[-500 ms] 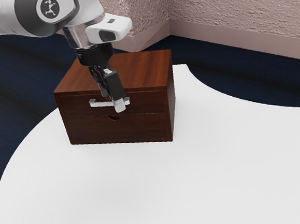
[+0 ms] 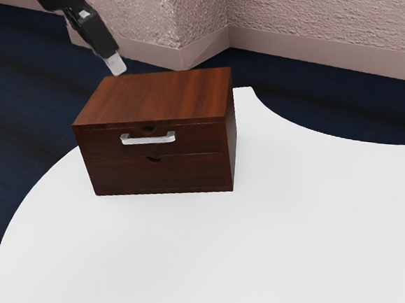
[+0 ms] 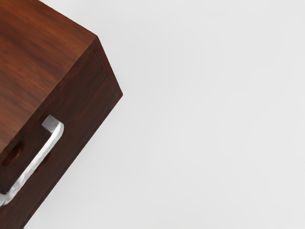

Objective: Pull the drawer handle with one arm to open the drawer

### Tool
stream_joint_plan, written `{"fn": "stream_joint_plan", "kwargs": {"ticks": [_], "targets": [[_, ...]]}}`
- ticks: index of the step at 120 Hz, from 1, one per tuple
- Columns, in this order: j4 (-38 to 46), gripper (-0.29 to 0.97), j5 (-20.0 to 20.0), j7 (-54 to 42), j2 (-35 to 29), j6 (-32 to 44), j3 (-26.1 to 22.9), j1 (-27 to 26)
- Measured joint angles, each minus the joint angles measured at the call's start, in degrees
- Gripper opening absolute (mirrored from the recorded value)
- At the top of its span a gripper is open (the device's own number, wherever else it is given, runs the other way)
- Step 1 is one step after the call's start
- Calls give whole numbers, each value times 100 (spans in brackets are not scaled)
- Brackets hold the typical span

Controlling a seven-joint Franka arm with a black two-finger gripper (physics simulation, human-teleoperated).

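Observation:
A dark wooden cabinet point(image 2: 158, 130) with two drawers stands at the white table's far-left part. The upper drawer point(image 2: 189, 138) carries a silver bar handle point(image 2: 147, 139), and its front sits flush with the lower drawer front. My gripper point(image 2: 115, 64) hangs in the air high above the cabinet's front left part, well away from the handle, holding nothing. In the wrist view the cabinet's top point(image 3: 38, 57) and the handle point(image 3: 35, 157) lie below the hand, seen from above.
The white table point(image 2: 250, 253) spreads wide in front of and to the exterior view's right of the cabinet. Dark blue floor point(image 2: 23, 109) and a pink wall with a skirting board point(image 2: 304, 19) lie behind.
My gripper has left the handle and risen up and toward the exterior view's upper left. The drawer front and handle stand as before.

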State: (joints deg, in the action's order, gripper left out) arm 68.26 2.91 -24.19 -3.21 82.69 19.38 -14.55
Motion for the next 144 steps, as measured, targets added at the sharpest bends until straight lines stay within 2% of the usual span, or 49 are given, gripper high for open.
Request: {"fn": "stream_joint_plan", "kwargs": {"ticks": [15,36,46,59,70,82,91,101,113,130,144], "targets": [[-458,68,-161,-583,-291,-154,-196,553],[-491,68,-399,-1752,-226,-3,-336,495],[-277,68,-273,-2267,-155,42,-358,483],[-137,68,-145,-2785,142,65,-346,508],[-167,68,-336,-3152,620,89,-494,697],[-47,68,-402,-3482,729,100,-496,532],[513,68,-438,-3715,481,185,-403,326],[1588,68,-477,-3936,-170,642,-324,154],[2421,68,-649,-4041,-620,1155,-161,478],[3045,67,-873,-3939,-744,1836,-113,532],[3262,61,-947,-3863,-751,2261,-104,529]]}}
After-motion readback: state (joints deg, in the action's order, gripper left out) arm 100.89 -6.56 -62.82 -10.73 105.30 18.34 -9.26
